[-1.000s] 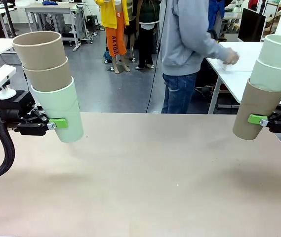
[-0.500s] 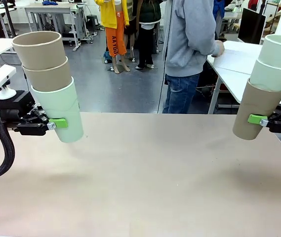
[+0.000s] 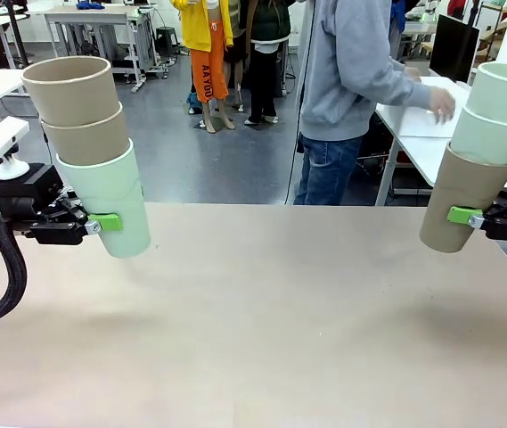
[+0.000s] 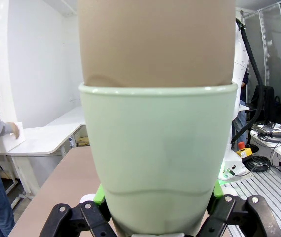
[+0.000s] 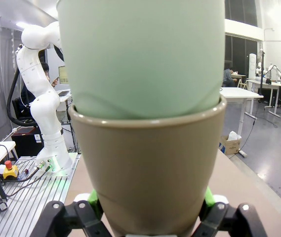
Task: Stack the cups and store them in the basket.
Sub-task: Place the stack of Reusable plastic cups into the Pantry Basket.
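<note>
Left fingers (image 3: 104, 222): pinching the mint green bottom cup (image 3: 109, 201) low on its wall, one green pad on each side in the left wrist view (image 4: 100, 195).
Left stack: at 9 o'clock over the desk (image 3: 262, 312), held clear of it; two tan cups (image 3: 82, 116) nest in the mint one, and the top leans toward 11 o'clock.
Right fingers (image 3: 463, 215): pinching the tan bottom cup (image 3: 458, 196) near its base, pads on both flanks in the right wrist view (image 5: 208, 197).
Right stack: at 3 o'clock, off the desk; two mint green cups (image 3: 498, 111) sit inside the tan one, leaning toward 1 o'clock.
Person (image 3: 351, 80): beyond the far edge at about 1 o'clock, turned away, one hand (image 3: 443, 105) on a white side table (image 3: 413, 138).
</note>
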`<state>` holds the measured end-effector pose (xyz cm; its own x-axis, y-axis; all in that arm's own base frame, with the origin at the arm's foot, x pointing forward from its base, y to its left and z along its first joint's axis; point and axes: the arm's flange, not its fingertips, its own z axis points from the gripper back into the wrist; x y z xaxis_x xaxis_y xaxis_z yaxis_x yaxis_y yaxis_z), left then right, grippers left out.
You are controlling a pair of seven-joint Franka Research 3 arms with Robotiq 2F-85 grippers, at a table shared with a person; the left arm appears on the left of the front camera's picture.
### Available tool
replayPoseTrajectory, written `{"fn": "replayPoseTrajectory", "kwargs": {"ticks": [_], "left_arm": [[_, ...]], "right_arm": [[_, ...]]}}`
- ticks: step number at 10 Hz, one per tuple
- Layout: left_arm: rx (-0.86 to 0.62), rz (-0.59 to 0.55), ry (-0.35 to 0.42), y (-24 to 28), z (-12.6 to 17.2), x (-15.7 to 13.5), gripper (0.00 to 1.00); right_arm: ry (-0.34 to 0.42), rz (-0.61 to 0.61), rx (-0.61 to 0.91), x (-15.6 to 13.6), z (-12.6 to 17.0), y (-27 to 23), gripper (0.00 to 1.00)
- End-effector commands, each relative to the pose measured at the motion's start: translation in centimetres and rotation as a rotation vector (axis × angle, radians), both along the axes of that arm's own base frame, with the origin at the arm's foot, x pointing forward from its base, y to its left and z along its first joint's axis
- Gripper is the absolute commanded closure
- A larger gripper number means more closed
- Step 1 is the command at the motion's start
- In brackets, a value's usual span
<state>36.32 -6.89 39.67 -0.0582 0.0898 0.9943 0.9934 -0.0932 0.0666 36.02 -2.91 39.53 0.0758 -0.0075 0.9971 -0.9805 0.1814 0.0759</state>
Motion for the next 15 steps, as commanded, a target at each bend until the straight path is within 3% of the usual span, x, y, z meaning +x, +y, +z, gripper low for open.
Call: {"fn": "replayPoseTrajectory", "kwargs": {"ticks": [1,15], "left_arm": [[-0.008,-0.004,-0.012,-0.05,0.27,-0.07,0.15],[-0.008,-0.004,-0.012,-0.05,0.27,-0.07,0.15]], "right_arm": [[-0.016,-0.001,0.000,-0.05,0.40,-0.07,0.16],[-0.016,-0.001,0.000,-0.05,0.40,-0.07,0.16]]}}
